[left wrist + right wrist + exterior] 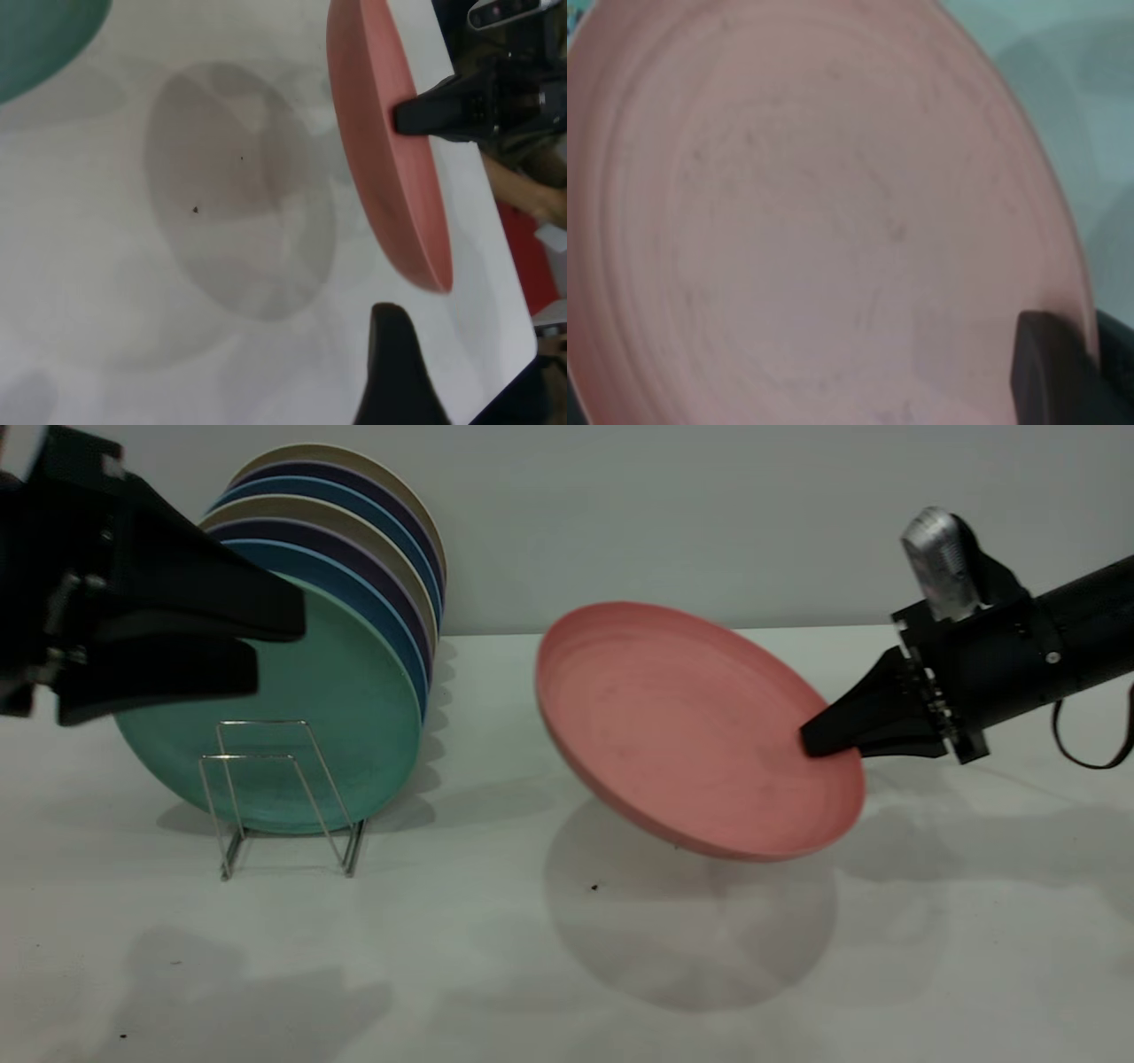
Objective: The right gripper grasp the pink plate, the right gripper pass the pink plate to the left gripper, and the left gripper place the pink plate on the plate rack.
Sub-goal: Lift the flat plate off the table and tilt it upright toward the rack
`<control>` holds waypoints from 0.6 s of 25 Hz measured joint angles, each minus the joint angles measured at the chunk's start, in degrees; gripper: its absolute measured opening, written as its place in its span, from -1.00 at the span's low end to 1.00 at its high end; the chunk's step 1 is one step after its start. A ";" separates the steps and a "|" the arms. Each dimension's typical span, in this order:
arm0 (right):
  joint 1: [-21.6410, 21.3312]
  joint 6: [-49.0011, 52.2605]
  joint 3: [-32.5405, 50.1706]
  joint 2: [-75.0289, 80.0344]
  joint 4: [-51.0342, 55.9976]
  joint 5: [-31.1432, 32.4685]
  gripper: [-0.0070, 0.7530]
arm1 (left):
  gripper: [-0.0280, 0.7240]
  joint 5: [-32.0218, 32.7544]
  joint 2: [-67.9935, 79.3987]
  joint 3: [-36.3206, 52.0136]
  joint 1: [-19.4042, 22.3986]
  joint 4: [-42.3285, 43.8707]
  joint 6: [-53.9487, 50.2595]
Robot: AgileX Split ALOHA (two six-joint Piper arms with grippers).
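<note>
Right gripper (811,741) clamping rim of pink plate (682,722), holding it tilted above table so far edge faces me for handover. Left gripper (275,651) waiting apart (fingers parted, empty) before plate rack (282,793).

A white counter (567,974) fills the lower part of the exterior view. It is smooth, with a few tiny dark specks (594,887) on it. Soft grey shadows (691,921) lie across it, one big and round near the middle. Behind the counter stands a plain pale grey wall (673,514). The light is even and not very bright.
</note>
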 joint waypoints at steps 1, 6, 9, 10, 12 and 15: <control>0.60 -0.07 0.00 0.00 0.05 0.00 -0.95 | 0.41 0.40 1.07 0.00 0.00 -0.89 0.64; 3.57 -0.44 -0.02 0.00 0.13 0.12 -0.95 | 0.41 0.69 4.07 -0.06 0.00 -3.83 2.21; 4.59 -0.49 -0.02 0.00 0.18 0.71 -0.95 | 0.41 0.45 4.26 -0.06 0.00 -4.59 2.84; 4.93 -0.49 -0.02 0.00 0.18 1.22 -0.95 | 0.41 0.14 4.26 -0.06 0.00 -4.93 2.98; 5.70 -0.49 -0.02 0.00 0.18 1.97 -0.95 | 0.41 -0.50 4.33 -0.06 0.00 -5.36 3.11; 7.30 -0.49 -0.02 0.00 0.46 2.97 -0.95 | 0.41 -1.53 4.33 -0.06 0.00 -5.36 3.32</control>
